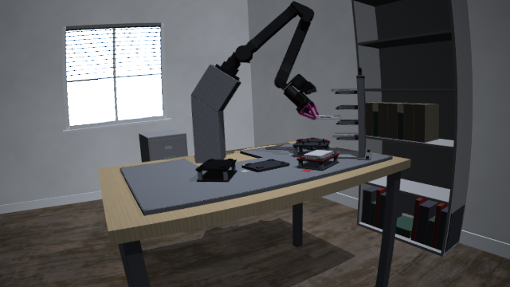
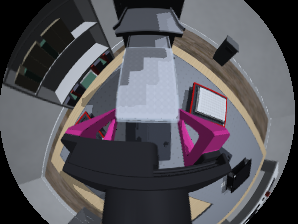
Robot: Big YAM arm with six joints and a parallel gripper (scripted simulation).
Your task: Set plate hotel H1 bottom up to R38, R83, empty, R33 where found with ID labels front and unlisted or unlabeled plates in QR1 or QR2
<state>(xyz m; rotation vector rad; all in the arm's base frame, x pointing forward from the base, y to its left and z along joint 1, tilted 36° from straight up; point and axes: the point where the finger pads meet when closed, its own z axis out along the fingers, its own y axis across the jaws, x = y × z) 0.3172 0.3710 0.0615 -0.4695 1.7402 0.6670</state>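
arm (image 1: 296,40) raised, gripper (image 1: 311,112) clamping wide
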